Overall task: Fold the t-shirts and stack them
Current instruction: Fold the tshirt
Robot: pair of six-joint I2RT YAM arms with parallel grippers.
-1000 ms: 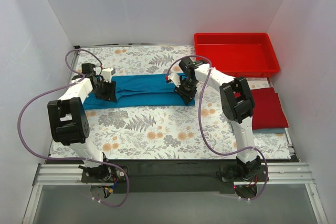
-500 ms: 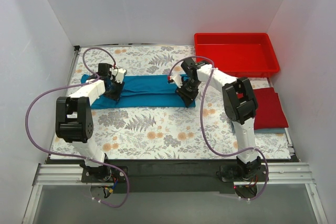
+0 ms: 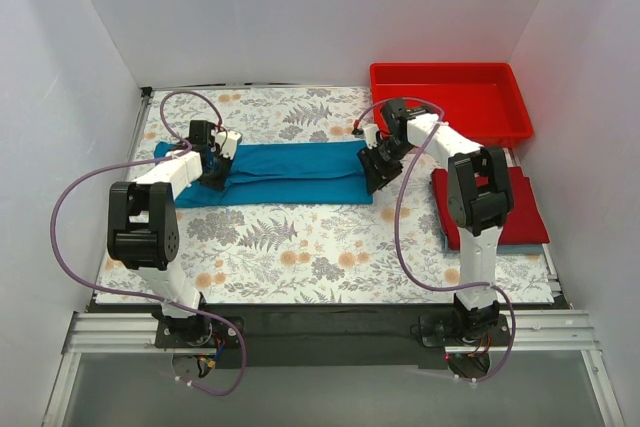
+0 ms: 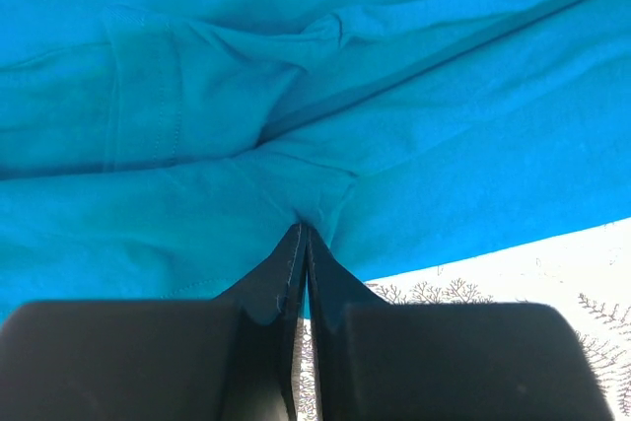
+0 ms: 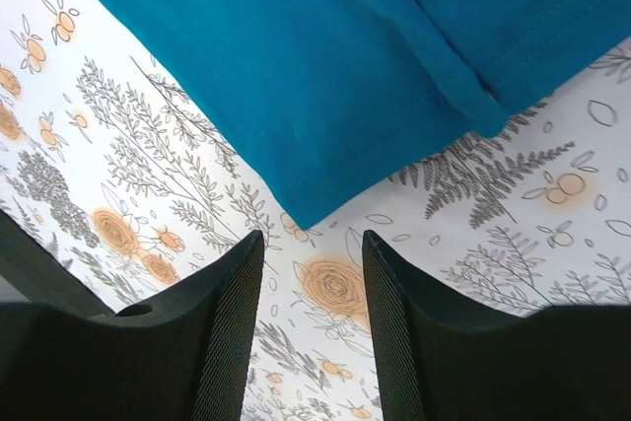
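On floral cloth (image 3: 300,247): L end effector (image 4: 302,251) clamped on teal t-shirt (image 3: 290,172) (folded lengthwise); R end effector (image 5: 311,248) apart.

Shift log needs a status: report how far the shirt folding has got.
Done: a folded red t-shirt lies on a bluish one on the right. In hand: the teal-blue t-shirt is a long strip, left gripper shut on its left end, right gripper open beside its right corner. Left: fold it shorter, stack it.
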